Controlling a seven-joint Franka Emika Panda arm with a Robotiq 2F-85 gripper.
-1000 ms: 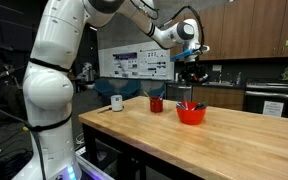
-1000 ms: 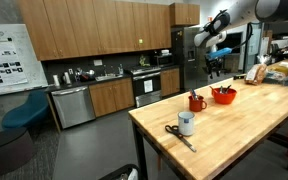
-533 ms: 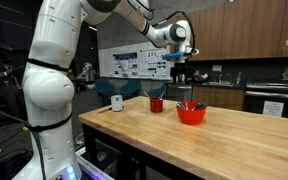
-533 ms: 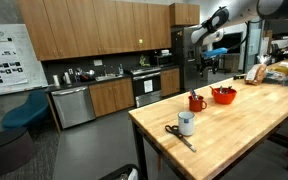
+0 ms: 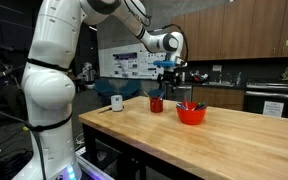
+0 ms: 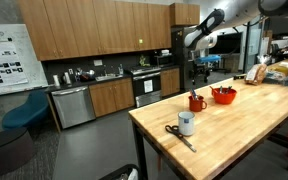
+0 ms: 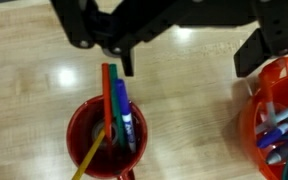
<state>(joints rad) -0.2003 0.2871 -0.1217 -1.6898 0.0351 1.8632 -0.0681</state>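
Gripper spread wide over red cup of pens, cropped red bowl, perhaps markers

White mug upright near the wooden desk's corner, scissors flat just beside it. Beyond: wood cabinets, steel dishwasher, blue chair, wall poster.

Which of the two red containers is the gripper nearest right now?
The narrow red cup of upright markers: it sits almost under the open gripper, while the wide red bowl lies off to the side.
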